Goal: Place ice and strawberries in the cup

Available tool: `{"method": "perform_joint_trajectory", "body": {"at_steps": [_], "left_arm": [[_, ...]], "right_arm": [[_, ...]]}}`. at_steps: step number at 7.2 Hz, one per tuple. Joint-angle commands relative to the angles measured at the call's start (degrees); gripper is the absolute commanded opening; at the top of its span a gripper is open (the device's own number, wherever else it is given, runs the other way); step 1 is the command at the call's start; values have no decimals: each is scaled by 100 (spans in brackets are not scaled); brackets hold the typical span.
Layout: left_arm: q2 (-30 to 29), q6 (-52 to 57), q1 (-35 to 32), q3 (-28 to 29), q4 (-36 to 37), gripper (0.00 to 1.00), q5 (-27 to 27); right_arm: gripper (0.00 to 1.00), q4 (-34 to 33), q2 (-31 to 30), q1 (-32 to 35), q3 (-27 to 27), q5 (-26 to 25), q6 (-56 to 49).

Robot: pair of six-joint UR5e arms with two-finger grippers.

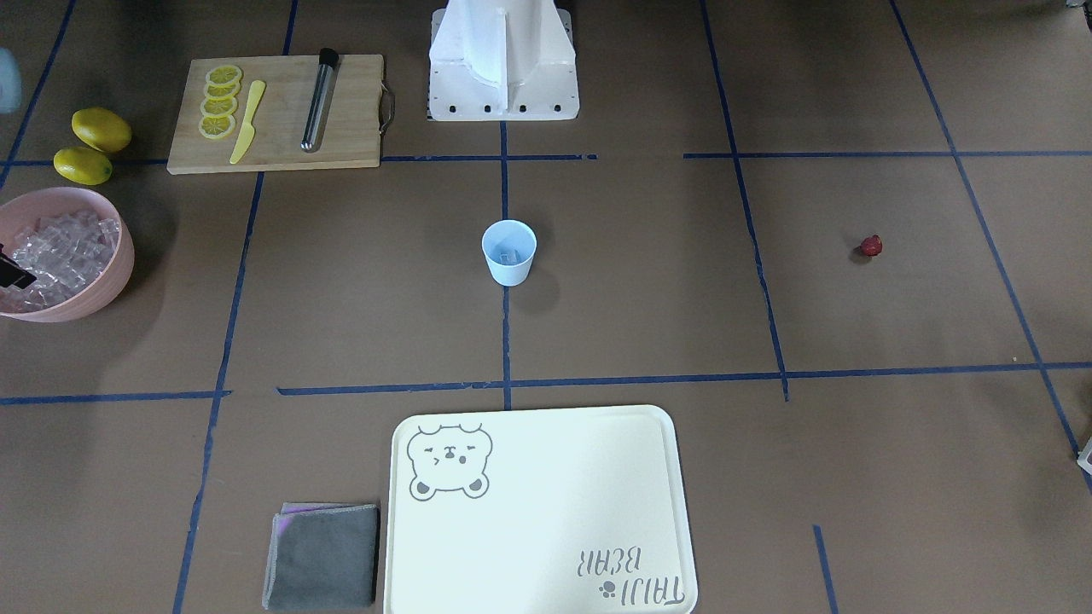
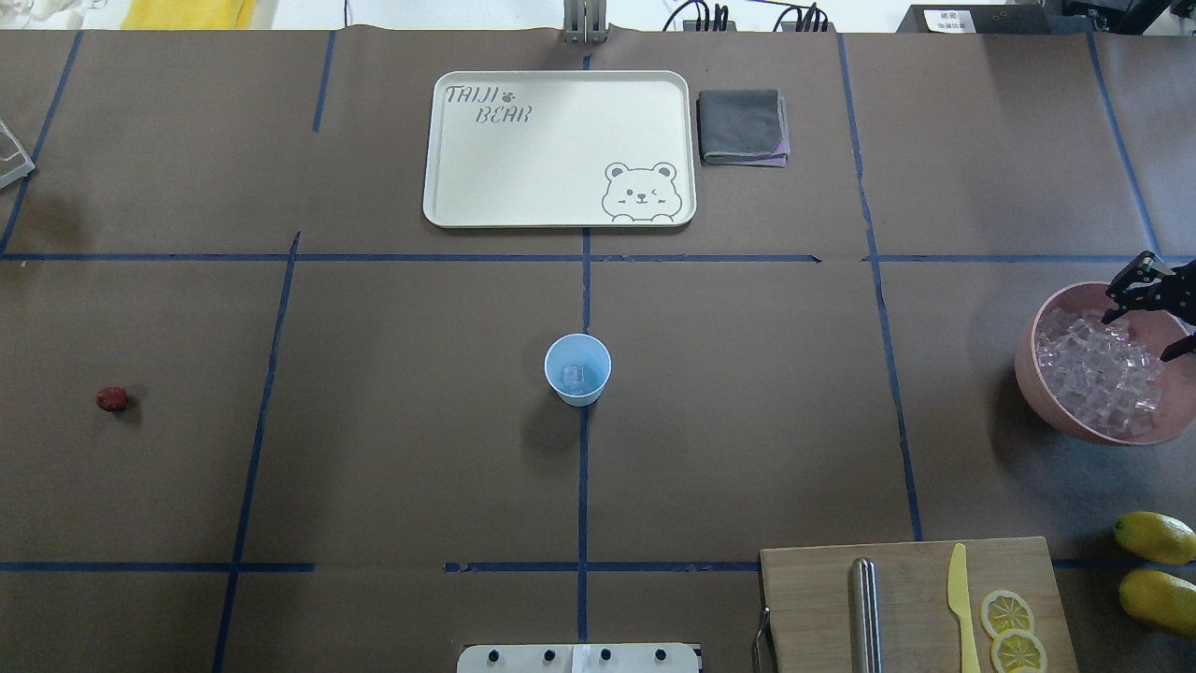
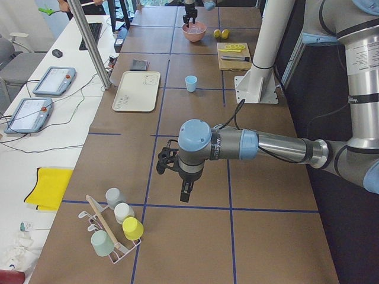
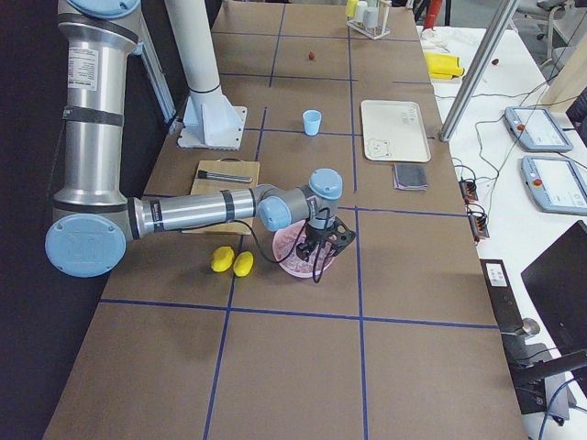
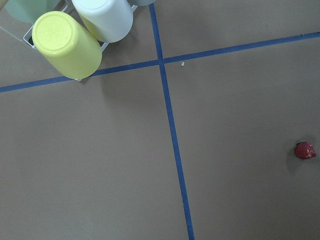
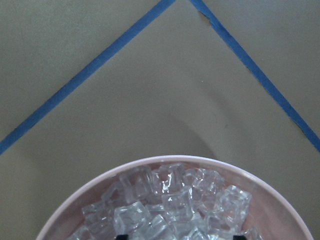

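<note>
We see our right hand (image 2: 1147, 325), fingers apart, poised with the small clear ice cubes (image 2: 1093, 369) in the round pink bowl (image 2: 1025, 374) just beneath it.

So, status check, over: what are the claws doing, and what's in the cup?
Right gripper open over pink bowl of ice. Left gripper above the table, state unclear. Cup holds one ice cube; strawberry lies far off. Nothing blocking.

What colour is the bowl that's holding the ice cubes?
The bowl is pale pink, clearest in the overhead exterior view.
</note>
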Motion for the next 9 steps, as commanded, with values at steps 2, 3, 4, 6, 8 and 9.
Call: {"method": "perform_joint_trajectory", "body": {"at_steps": [2,3,4,6,8,9], "left_arm": [[5,0,-6,-11,0,100,-2],[-4,0,3,-11,0,100,6],[-4,0,3,-3,0,100,7],[5,0,-6,-11,0,100,7],[5,0,3,-11,0,100,-2],[5,0,3,-11,0,100,6]], "right_arm": [[76,197,-171,-37,33,18,18],[77,504,-355,-37,42,53,61],[77,594,-400,-72,33,53,70],[77,603,-357,-177,42,54,219],[76,595,-348,-248,7,1,220],[70,595,-348,-248,7,-17,211]]}}
